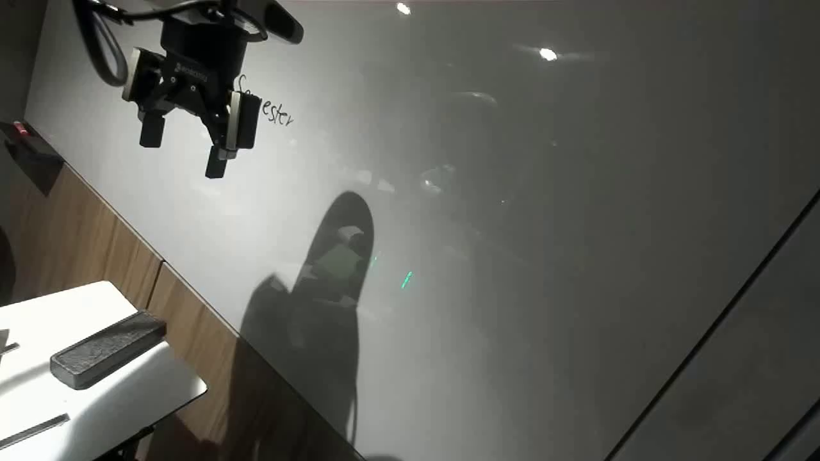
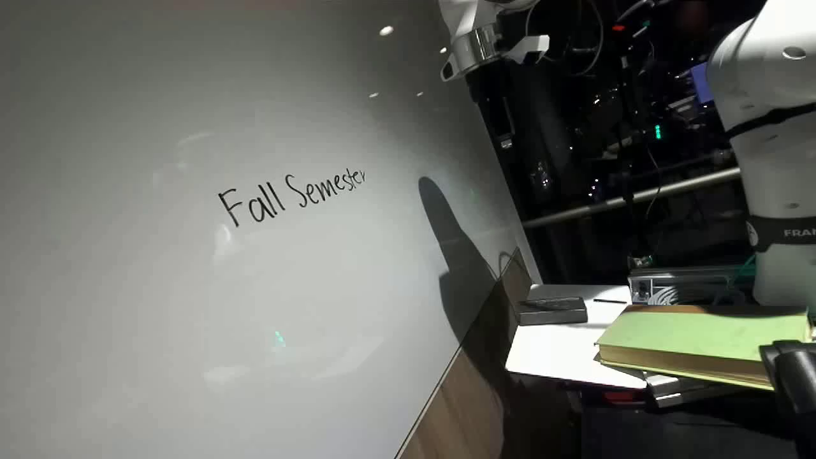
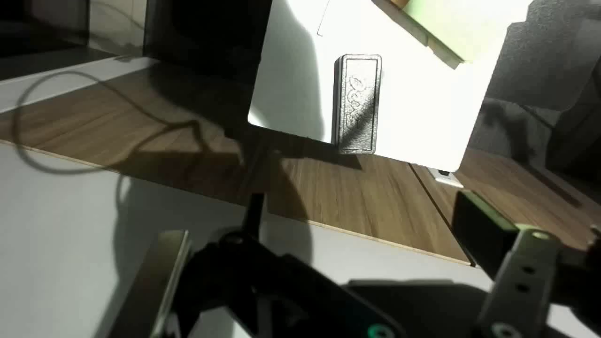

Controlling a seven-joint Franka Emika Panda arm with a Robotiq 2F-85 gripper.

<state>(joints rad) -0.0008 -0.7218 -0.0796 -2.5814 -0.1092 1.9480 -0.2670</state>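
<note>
One view, the wrist's, shows lettering (image 3: 354, 97) on the eraser (image 3: 358, 105); the tool (image 1: 183, 151) gapes empty.

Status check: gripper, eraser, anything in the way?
Gripper open, nothing held. Eraser on white table, at its edge. Book nearby, apart from eraser, not covering it.
</note>
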